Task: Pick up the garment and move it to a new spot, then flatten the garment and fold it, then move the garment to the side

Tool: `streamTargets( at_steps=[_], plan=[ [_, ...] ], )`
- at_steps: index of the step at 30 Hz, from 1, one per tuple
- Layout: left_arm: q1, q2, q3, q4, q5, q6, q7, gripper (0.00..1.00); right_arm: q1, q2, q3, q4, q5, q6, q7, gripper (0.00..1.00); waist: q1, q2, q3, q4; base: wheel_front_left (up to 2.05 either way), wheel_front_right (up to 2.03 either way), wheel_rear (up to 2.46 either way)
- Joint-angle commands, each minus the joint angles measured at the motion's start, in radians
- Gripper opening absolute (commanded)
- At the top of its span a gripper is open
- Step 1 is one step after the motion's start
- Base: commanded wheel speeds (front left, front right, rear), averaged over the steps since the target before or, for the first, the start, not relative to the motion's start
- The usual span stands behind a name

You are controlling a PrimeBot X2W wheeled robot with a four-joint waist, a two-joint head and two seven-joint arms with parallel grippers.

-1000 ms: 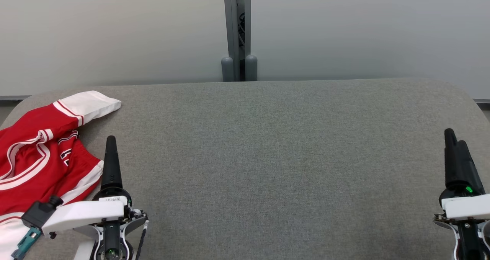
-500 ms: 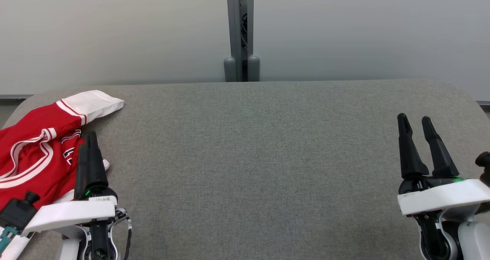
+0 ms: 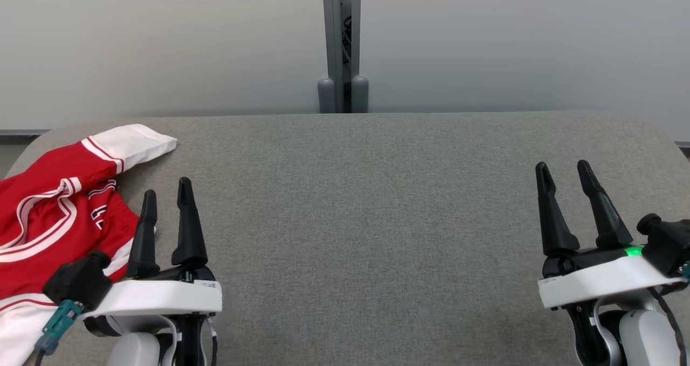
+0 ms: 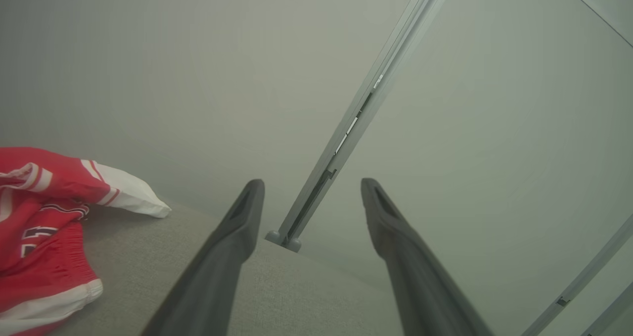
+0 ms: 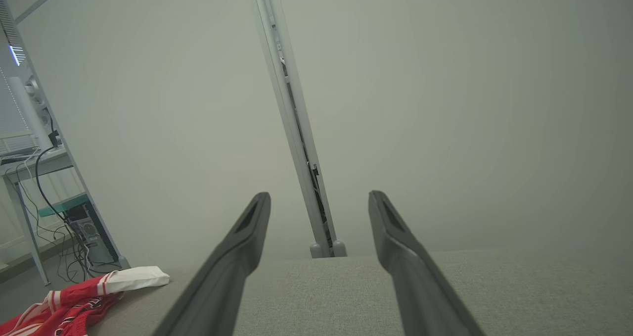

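Wall panels (image 3: 161, 42): pale and plain, standing behind the table's far edge, with a grey post (image 3: 342, 37) between them at the middle of that edge.
Table (image 3: 377, 220): grey cloth top with a straight far edge and rounded far corners to left and right.
Open room: the whole middle and right of the table is bare cloth, from the far edge to the near side.
Garment (image 3: 54, 220): a red jersey with white bands, lying rumpled along the table's left side. A white sleeve end (image 3: 135, 142) points along the far edge, and the rest runs toward the table's left edge.
Desk (image 5: 29, 158): the right wrist view takes in a desk past the table's left end, with dangling cables and a dark computer box (image 5: 91, 237) below it.
Left gripper (image 3: 167, 188): over the table's near-left part, just beside the garment, jaws spread wide and holding nothing. From the head its left finger overlaps the red hem, and I cannot tell if they touch. Its own wrist view shows grey cloth between the fingers and the garment.
Right gripper (image 3: 562, 165): over the table's near-right part, well apart from the garment, jaws spread wide and holding nothing, fingers aimed toward the far edge.
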Motion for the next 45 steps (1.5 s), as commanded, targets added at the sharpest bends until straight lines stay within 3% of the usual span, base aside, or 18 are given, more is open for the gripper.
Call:
streamTargets(
  at_steps=[1, 9, 17, 26, 45],
  plan=[
    [0.004, 0.003, -0.010, -0.016, 0.048, 0.022, -0.005, 1.00, -0.008, -0.008, 0.008, 0.008, -0.031, 0.004, -0.013, 1.00, 0.0000, 0.0000, 0.000, -0.002, 0.00, 0.00, 0.00],
    [0.017, 0.003, -0.077, 0.013, 0.219, 0.118, -0.011, 1.00, -0.009, -0.007, 0.041, 0.053, -0.096, 0.003, -0.043, 1.00, 0.0000, 0.0000, 0.004, -0.009, 0.00, 0.00, 0.00],
    [0.031, 0.003, -0.110, 0.044, 0.321, 0.168, -0.015, 1.00, -0.011, -0.008, 0.070, 0.125, -0.089, 0.003, -0.067, 1.00, 0.0000, 0.0000, 0.005, -0.008, 0.00, 0.00, 0.00],
    [0.039, 0.004, -0.123, 0.119, 0.401, 0.193, -0.022, 1.00, -0.026, -0.010, 0.104, 0.207, -0.116, 0.003, -0.096, 1.00, 0.0000, 0.0000, 0.000, -0.003, 0.00, 0.00, 0.00],
    [0.050, 0.004, -0.098, 0.176, 0.453, 0.185, -0.033, 1.00, -0.046, -0.013, 0.083, 0.276, -0.222, 0.004, -0.150, 1.00, 0.0000, 0.0000, -0.002, -0.007, 0.00, 0.00, 0.00]
  ],
)
